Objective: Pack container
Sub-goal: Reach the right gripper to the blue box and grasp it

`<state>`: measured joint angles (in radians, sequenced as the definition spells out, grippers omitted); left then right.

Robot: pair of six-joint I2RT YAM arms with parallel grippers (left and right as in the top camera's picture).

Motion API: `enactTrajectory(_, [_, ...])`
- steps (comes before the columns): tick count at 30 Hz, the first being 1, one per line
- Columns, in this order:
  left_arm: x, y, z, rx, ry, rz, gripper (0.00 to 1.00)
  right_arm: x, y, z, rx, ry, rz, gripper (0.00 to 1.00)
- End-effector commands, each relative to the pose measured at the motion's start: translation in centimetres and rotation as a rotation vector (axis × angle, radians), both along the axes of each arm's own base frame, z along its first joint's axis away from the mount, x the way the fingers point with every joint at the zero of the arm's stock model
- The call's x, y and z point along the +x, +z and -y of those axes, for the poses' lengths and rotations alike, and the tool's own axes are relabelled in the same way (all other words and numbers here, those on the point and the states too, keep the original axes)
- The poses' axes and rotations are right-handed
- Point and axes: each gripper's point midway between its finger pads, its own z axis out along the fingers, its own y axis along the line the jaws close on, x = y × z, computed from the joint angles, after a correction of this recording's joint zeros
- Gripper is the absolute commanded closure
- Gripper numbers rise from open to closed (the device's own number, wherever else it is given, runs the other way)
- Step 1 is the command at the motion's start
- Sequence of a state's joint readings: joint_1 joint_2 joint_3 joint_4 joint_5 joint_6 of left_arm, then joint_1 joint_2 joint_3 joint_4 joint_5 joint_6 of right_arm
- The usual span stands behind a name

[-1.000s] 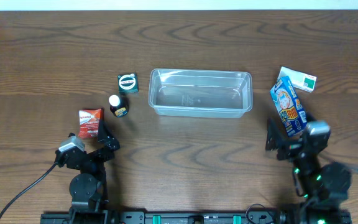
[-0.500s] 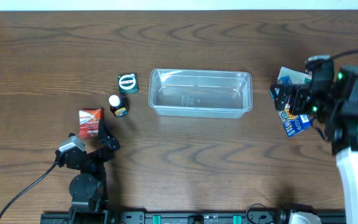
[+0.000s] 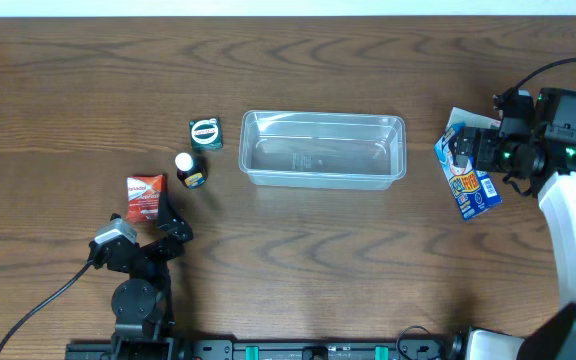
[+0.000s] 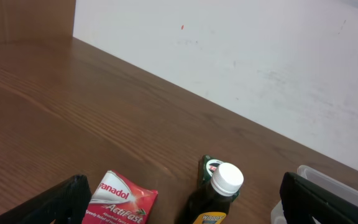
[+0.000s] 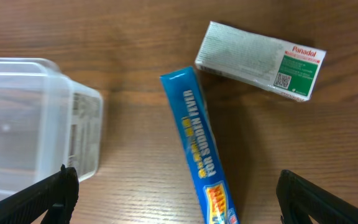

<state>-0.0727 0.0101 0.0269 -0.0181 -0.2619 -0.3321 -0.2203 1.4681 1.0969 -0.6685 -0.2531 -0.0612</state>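
The clear plastic container stands empty mid-table; its end also shows in the right wrist view. My right gripper is open above a blue box lying right of the container, its fingers spread wide either side of the blue box. A white and green Panadol box lies beyond it. My left gripper is open and empty near the front left. A red Panadol box, a dark bottle with a white cap and a small green box sit left of the container.
The table's back edge meets a white wall. A black cable runs from the left gripper's wrist to the front left. The right arm reaches in from the front right.
My right arm has swung in from the front right and come down over the blue box. The left arm and all objects have stayed put.
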Motion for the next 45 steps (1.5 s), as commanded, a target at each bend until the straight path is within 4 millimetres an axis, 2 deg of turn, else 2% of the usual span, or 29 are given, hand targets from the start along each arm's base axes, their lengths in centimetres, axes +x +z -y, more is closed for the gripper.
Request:
enactTrajectory(1, [-0.1,-1.7,-0.3,0.021,0.011,-0.051,0.02,0.6,-1.0,0.7,-0.012,-0.001,-0.023,0.01])
enactTrajectory(5, [-0.1,-1.7,-0.3,0.021,0.011,-0.051,0.02,0.6,-3.6,0.7,0.001,-0.002,-0.097,0.07])
enactTrajectory(11, [-0.1,-1.7,-0.3,0.021,0.011,-0.051,0.02,0.3,-6.2,0.7,0.014,0.000,-0.172,0.28])
enactTrajectory(21, [-0.1,-1.7,-0.3,0.021,0.011,-0.051,0.02,0.1,-6.7,1.6,-0.032,-0.016,-0.193,0.68])
enactTrajectory(27, [-0.1,-1.7,-0.3,0.021,0.011,-0.051,0.02,0.1,-6.7,1.6,-0.032,-0.016,-0.192,0.87])
enactTrajectory(30, [-0.1,-1.7,-0.3,0.021,0.011,-0.051,0.02,0.0,-6.4,1.5,-0.030,-0.019,-0.191,0.92])
enactTrajectory(32, [-0.1,-1.7,-0.3,0.021,0.011,-0.051,0.02,-0.1,-5.9,1.5,-0.032,-0.019,-0.186,0.99])
enactTrajectory(35, [-0.1,-1.7,-0.3,0.021,0.011,-0.051,0.02,-0.1,-4.2,1.5,-0.036,-0.020,-0.165,0.99])
enactTrajectory(37, [-0.1,-1.7,-0.3,0.021,0.011,-0.051,0.02,-0.1,-2.2,1.5,-0.040,-0.020,-0.139,0.99])
enactTrajectory(42, [-0.1,-1.7,-0.3,0.021,0.011,-0.051,0.02,-0.4,4.2,1.0,-0.052,-0.012,-0.038,0.99])
enactTrajectory(45, [-0.1,-1.7,-0.3,0.021,0.011,-0.051,0.02,-0.9,8.8,-0.1,-0.062,0.014,0.063,0.99])
